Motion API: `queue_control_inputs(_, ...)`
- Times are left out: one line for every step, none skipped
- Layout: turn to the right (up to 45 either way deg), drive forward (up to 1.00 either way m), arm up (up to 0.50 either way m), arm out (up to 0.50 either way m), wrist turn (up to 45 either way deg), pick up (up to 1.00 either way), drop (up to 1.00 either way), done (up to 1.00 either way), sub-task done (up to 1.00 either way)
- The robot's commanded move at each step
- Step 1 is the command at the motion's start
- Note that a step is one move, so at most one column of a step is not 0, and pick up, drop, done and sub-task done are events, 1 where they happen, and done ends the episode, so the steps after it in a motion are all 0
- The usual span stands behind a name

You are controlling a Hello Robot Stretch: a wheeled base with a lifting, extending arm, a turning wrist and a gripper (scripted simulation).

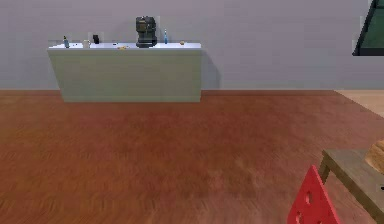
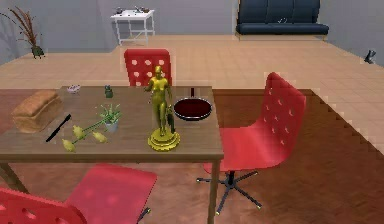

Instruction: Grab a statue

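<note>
Arm side view, item: gold statue point(image 2: 160, 108), standing upright near the wooden table's point(image 2: 200, 142) near edge, just beside a dark pot point(image 2: 193, 107), with a small plant point(image 2: 110, 118) on its other side. Claw: state and load, cannot tell. Handling, as judged: reaching for the slim torso rather than the wide base, keeping clear of the pot, lifting straight up. Forward view: dark coffee machine point(image 1: 146, 32) sitting on a far white counter point(image 1: 130, 70).

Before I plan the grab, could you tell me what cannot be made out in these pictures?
Forward view: small items on the white counter, too small to name.
Forward view: wooden table, cut off by the right edge.
Arm side view: nearest red chair, cut off by the bottom edge.
</note>
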Motion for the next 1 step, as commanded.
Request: queue_control_inputs(0.0,0.00,0.50,0.00,0.0,0.00,0.00,0.00,0.00)
